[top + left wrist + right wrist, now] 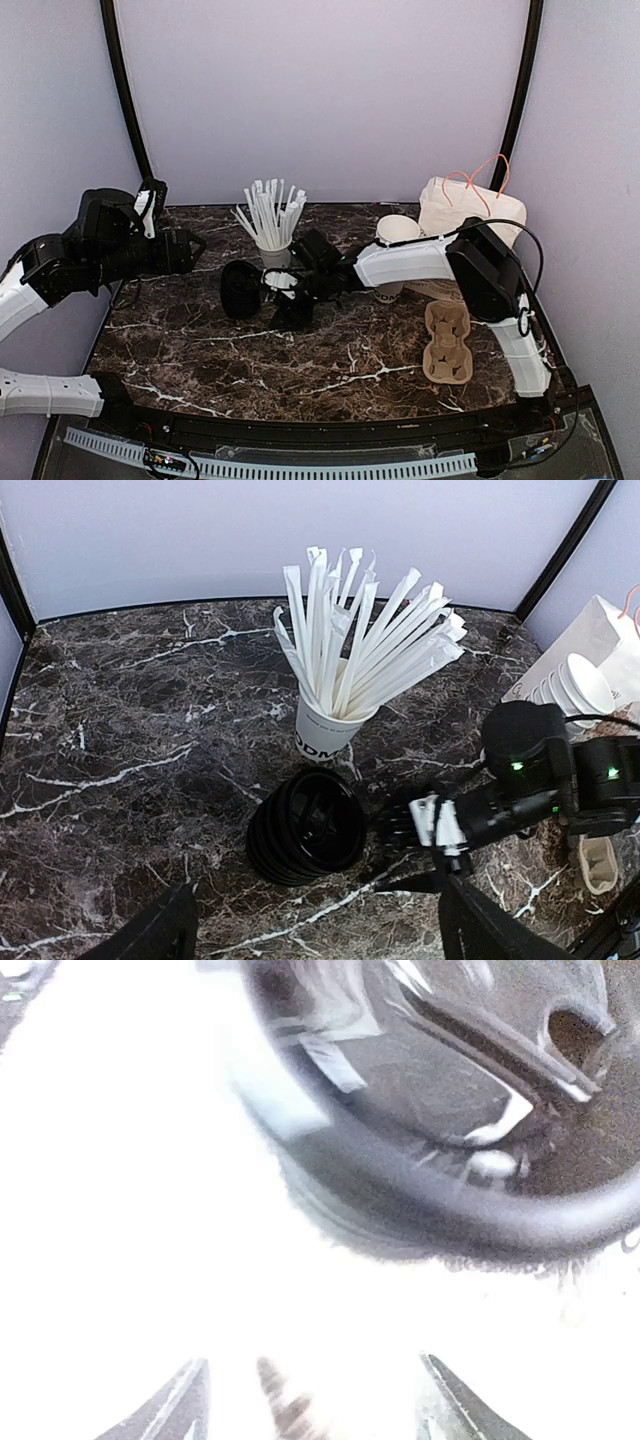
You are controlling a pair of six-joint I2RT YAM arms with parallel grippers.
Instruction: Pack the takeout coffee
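Nothing sat between the fingers of your right end effector [310, 1365]. Black lids [240, 290] lay at its 9 o'clock. Your left end effector [315, 905] was wide open, holding nothing.

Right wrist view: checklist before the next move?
1. Right claw part open beside the black plastic lids, holding nothing: ok.
2. Left claw open, holding nothing: ok.
3. Brown cardboard cup carrier flat, slots empty: ok.
4. White paper bag with orange handles, mouth open: cannot tell.
5. White cup of paper-wrapped straws upright: ok.
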